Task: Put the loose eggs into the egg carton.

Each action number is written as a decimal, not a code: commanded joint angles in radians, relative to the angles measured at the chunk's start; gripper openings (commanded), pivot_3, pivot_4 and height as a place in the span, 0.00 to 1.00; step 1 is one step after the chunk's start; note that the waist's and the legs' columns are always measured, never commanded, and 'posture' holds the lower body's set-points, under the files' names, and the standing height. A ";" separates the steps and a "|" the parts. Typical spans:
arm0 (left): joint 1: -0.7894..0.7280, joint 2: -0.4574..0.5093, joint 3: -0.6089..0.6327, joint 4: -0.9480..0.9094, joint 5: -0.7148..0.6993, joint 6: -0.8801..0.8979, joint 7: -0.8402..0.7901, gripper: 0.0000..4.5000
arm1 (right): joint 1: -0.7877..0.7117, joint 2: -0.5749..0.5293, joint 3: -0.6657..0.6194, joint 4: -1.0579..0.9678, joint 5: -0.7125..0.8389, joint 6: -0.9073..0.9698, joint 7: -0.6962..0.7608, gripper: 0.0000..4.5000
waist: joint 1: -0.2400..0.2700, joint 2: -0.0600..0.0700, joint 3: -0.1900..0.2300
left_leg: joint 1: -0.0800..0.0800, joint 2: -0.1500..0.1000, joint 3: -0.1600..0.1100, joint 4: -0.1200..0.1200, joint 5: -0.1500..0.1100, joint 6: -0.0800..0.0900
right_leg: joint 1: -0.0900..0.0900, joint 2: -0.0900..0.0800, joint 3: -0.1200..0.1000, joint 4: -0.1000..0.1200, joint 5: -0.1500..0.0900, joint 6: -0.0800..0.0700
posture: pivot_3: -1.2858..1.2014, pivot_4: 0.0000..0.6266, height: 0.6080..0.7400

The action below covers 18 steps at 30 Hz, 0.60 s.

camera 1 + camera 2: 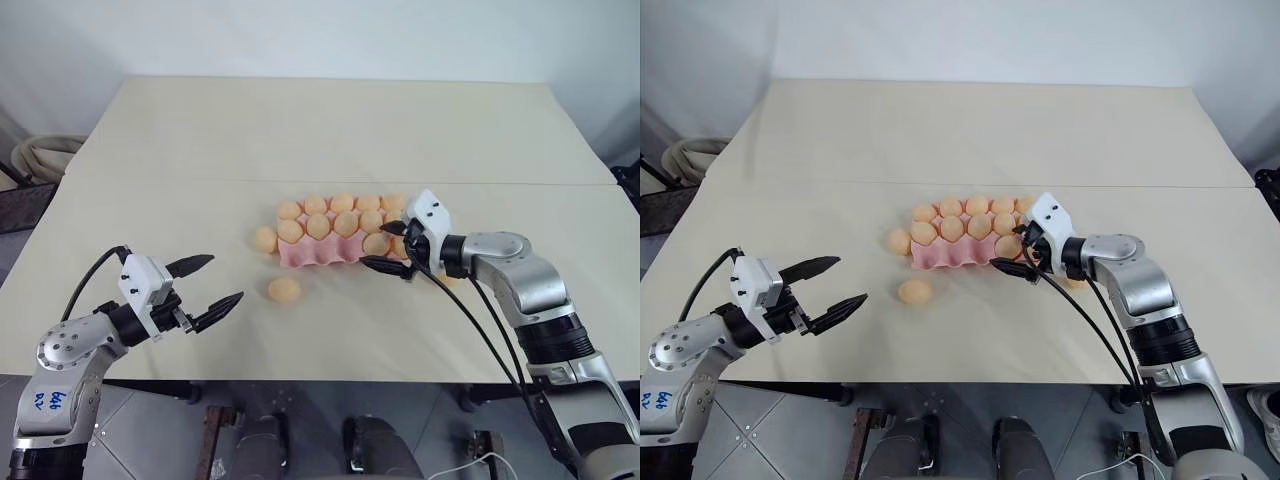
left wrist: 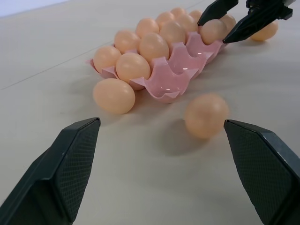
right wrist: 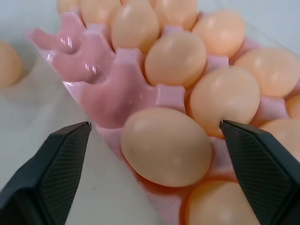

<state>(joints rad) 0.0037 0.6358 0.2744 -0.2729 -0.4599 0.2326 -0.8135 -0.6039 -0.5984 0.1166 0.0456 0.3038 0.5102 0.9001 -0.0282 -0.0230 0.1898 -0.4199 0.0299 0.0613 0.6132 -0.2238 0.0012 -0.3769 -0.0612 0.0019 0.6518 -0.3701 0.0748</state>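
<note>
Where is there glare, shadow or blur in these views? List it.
Left wrist view: small highlights inside the empty cups of the egg carton; a soft shadow beside the nearer loose egg; the far eggs look softer. Right wrist view: glare on the carton's pink ridges, the right gripper fingers blurred at the edges.

Head pair set high, facing forward and down over the counter (image 1: pixel 330 130); both eyes share the whole scene, slightly offset sideways. Left wrist view set low at the near left, close above the counter surface, facing right and far toward the egg carton (image 2: pixel 176 65) and two loose eggs (image 2: pixel 206 115) before it; right gripper (image 2: pixel 227 21) seen at the carton's far end. Right wrist view set very near the carton's right end, facing left, sharing the carton's cups and eggs with the left wrist view.
</note>
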 commanded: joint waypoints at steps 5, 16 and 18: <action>-0.044 0.013 -0.015 0.037 -0.015 -0.007 -0.040 1.00 | 0.292 -0.147 -0.304 -0.224 0.116 -0.167 0.106 0.99 | 0.012 0.000 0.000 | 0.000 -0.001 -0.001 0.000 0.000 0.001 | 0.002 0.000 -0.001 -0.002 0.000 0.000 | 0.52 0.24 1.00; -0.112 0.042 -0.007 0.181 -0.004 -0.027 -0.108 1.00 | 0.806 -0.144 -0.771 -0.281 0.164 -0.337 0.109 0.99 | -0.005 -0.001 0.000 | 0.018 0.001 0.003 -0.001 -0.001 -0.004 | 0.017 0.001 0.003 0.000 0.000 -0.001 | 0.52 0.24 1.00; -0.123 0.047 -0.008 0.201 0.004 -0.038 -0.117 1.00 | 0.839 -0.129 -0.783 -0.280 0.171 -0.349 0.102 0.99 | -0.004 -0.001 0.000 | 0.020 0.001 0.003 -0.001 -0.002 -0.006 | 0.019 0.001 0.003 0.000 -0.001 -0.001 | 0.52 0.24 1.00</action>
<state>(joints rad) -0.1064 0.6707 0.2523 -0.0742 -0.4592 0.2187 -0.9202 0.2312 -0.7324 -0.6296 -0.2106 0.4499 0.1907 1.0085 -0.0317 -0.0236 0.1899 -0.4000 0.0309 0.0645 0.6121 -0.2260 -0.0048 -0.3580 -0.0606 0.0055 0.6518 -0.3708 0.0735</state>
